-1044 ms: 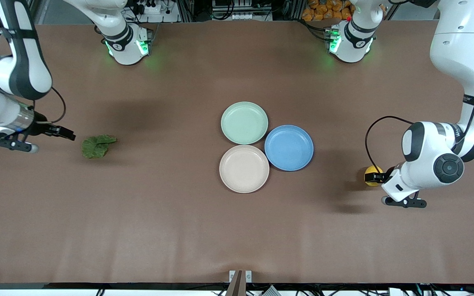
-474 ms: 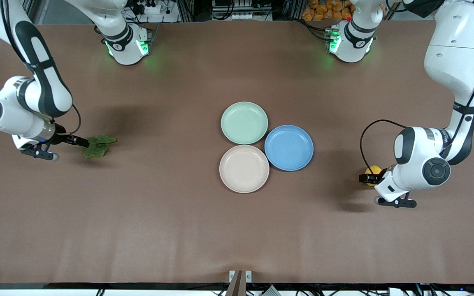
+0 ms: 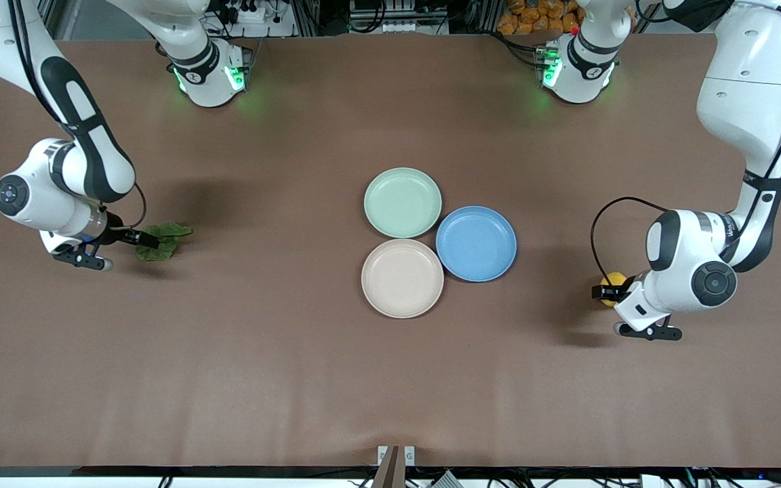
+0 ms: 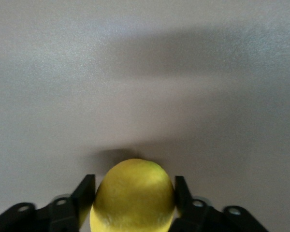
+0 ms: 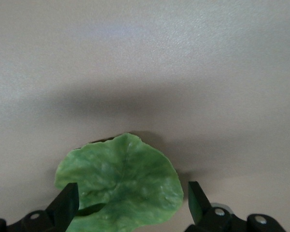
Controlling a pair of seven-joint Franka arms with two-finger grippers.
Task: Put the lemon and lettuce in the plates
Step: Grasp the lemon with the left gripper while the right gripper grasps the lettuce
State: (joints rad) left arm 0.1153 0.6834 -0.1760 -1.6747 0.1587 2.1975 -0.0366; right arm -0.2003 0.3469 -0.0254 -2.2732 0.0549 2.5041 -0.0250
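The yellow lemon sits on the table toward the left arm's end. My left gripper is down at the table and closing on it, one black finger against each side. The dark green lettuce lies flat toward the right arm's end. My right gripper is low over it and open, with a finger on either side of the leaf and not touching it. The mint green plate and the beige plate stand mid-table with nothing on them.
A blue plate touches both task plates on the side toward the left arm's end. Bare brown table lies between each gripper and the plates. The two arm bases stand along the table's edge farthest from the front camera.
The right arm swung in toward the lettuce and now straddles it with open fingers. The left gripper's fingers closed in on the lemon, and that arm shifted slightly toward the plates.
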